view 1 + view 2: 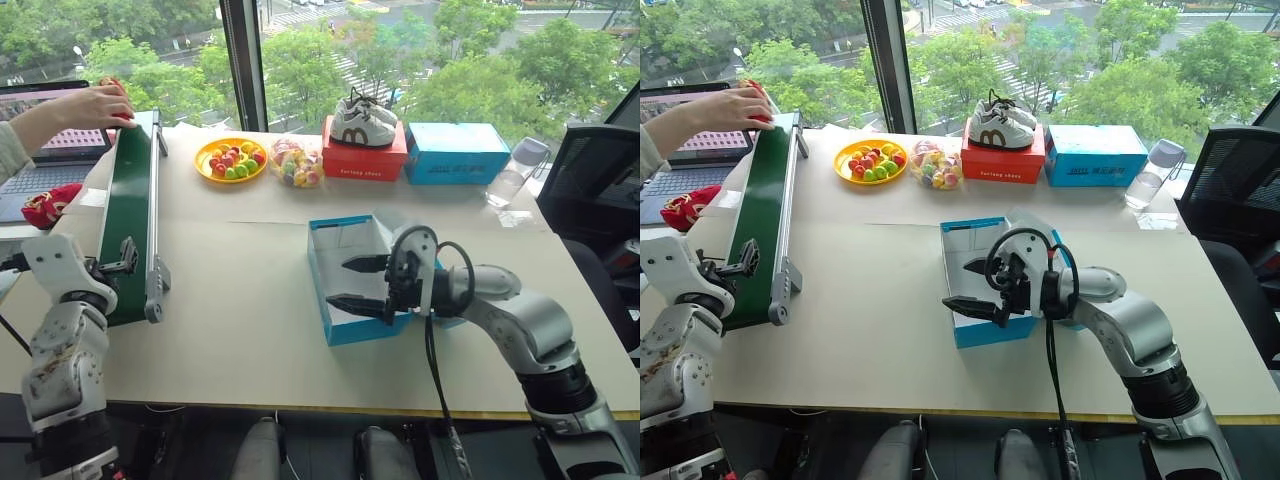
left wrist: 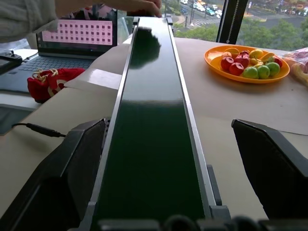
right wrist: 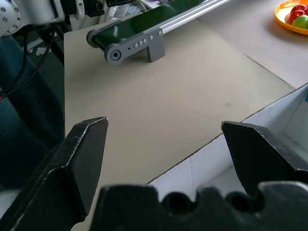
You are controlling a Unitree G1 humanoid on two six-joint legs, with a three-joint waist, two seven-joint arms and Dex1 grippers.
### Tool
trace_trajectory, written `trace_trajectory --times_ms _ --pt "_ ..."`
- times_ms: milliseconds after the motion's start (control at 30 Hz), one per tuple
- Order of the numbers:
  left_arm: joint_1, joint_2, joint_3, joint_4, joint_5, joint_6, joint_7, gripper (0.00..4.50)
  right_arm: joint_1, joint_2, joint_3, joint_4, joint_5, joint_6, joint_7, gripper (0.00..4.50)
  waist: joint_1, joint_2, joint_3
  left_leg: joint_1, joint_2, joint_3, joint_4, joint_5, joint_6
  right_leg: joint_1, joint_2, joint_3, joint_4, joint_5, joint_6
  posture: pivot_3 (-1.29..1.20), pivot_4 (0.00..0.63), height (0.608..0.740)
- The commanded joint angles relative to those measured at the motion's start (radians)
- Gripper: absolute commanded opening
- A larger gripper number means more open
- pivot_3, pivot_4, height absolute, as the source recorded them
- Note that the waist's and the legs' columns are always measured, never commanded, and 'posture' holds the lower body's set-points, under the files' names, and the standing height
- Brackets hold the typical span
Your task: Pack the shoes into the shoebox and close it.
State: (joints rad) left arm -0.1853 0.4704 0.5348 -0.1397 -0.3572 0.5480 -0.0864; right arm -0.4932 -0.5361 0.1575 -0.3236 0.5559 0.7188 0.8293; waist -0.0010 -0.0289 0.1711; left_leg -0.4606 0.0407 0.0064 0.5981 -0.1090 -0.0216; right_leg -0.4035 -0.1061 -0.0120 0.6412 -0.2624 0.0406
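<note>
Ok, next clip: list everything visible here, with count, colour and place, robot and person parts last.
shoebox: 1, bright blue, open, table centre
red shoes: 2, one by the laptop, one under the person's hand
conveyor: 1, green belt, table left
fruit plate: 1, yellow, far side
bag of sweets: 1, clear, beside the plate
red box: 1, far side
sneakers: pair, white-grey, on the red box
blue box: 1, closed, beside the red box
bottle: 1, clear, far right
laptop: 1, far left
person's hand: 1, at conveyor's far end
left gripper: open, at conveyor's near end
right gripper: open, over the shoebox
</note>
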Motion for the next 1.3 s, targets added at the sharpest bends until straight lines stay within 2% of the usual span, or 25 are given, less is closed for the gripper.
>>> trace_trajectory --times_ms 33,400,567,833,1300 --pt "-0.007 0.014 0.008 -0.013 0.002 0.04 0.018 4.5 -0.023 0.031 -0.006 -0.004 -0.016 -0.026 -0.025 4.48 0.001 -0.002 0.0 0.0 0.0 0.0 0.0 0.0 0.0 0.0 0.0 0.0 0.0 0.003 -0.001 0.0 0.15 0.736" --pt "-0.019 0.027 -0.021 0.04 0.039 0.114 0.033 4.5 0.002 0.044 -0.005 -0.012 -0.055 -0.016 -0.038 4.48 0.01 -0.003 0.0 0.0 0.001 0.001 0.0 0.0 0.0 -0.001 0.0 0.0 0.0 0.003 -0.002 0.0 0.15 0.736" --pt "-0.05 0.044 -0.02 0.055 0.037 0.138 0.022 4.5 0.032 0.028 -0.004 -0.033 -0.044 -0.064 0.022 4.48 0.012 -0.003 0.0 0.0 0.001 0.001 0.0 0.0 0.0 -0.001 0.0 0.0 0.0 0.003 -0.002 0.0 0.15 0.736" --pt "-0.09 0.065 -0.012 0.023 0.027 0.198 0.019 4.5 0.049 -0.005 0.03 -0.027 -0.113 -0.15 0.076 4.48 0.012 -0.003 0.0 0.0 0.002 0.002 0.0 0.0 0.0 -0.001 0.001 0.0 0.0 0.004 -0.002 0.0 0.15 0.736" --pt "-0.114 0.09 -0.005 0.006 0.031 0.228 0.005 4.5 0.06 0.021 0.038 -0.017 -0.142 -0.147 0.057 4.48 0.012 -0.003 0.0 0.0 0.002 0.003 0.0 0.0 -0.001 -0.001 0.001 0.0 0.0 0.004 -0.002 0.0 0.15 0.736"
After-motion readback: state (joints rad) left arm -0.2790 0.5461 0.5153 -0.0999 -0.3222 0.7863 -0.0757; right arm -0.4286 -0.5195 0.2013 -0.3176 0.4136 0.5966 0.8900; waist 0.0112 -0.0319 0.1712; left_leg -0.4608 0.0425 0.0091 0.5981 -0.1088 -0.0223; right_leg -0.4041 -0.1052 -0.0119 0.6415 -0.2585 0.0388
